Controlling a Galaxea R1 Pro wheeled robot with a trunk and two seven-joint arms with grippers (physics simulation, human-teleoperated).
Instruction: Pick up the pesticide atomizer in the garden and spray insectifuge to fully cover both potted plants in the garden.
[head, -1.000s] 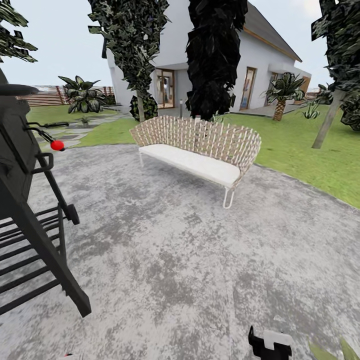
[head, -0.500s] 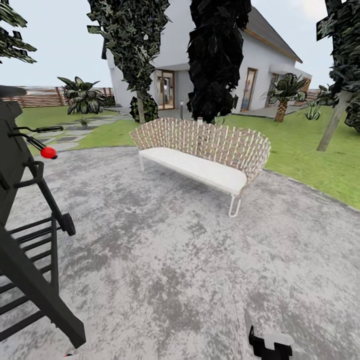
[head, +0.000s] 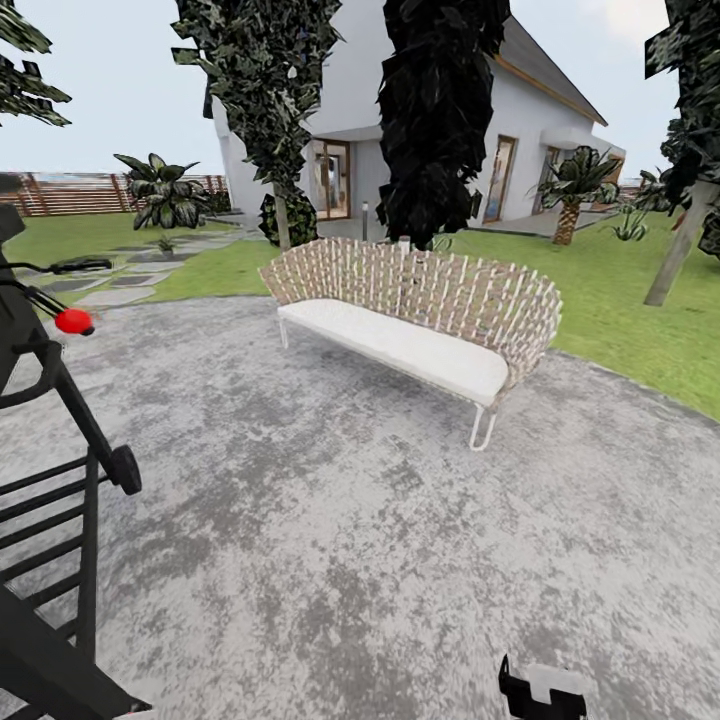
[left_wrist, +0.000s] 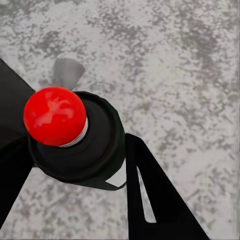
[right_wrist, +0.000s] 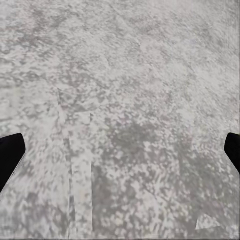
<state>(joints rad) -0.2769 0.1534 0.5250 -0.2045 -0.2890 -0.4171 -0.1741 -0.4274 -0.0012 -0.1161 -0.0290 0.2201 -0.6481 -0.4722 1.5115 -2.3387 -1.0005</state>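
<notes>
In the left wrist view, my left gripper (left_wrist: 80, 147) has its black fingers (left_wrist: 150, 190) closed on either side of the pesticide atomizer (left_wrist: 75, 145). It appears as a dark round bottle with a white band and a red ball top, held above the mottled paving. In the right wrist view my right gripper (right_wrist: 120, 150) is open, its two black tips far apart over bare paving. My right wrist (head: 541, 690) pokes in at the head view's bottom edge. The potted plants are out of view. The garden's grey patio (head: 330, 520) lies ahead.
A black barbecue grill (head: 60, 520) with a red knob (head: 73, 321) stands close on the left. A wicker bench (head: 420, 320) with a white cushion stands ahead. Beyond it are lawn (head: 620, 310), stepping stones (head: 110, 295), dark trees (head: 435, 110), a white house (head: 520, 140) and a slatted fence (head: 80, 192).
The whole head view has shifted as the camera moved. The grill slid left and lower in the picture, the bench drew nearer, and green leaves at the bottom right corner left the picture.
</notes>
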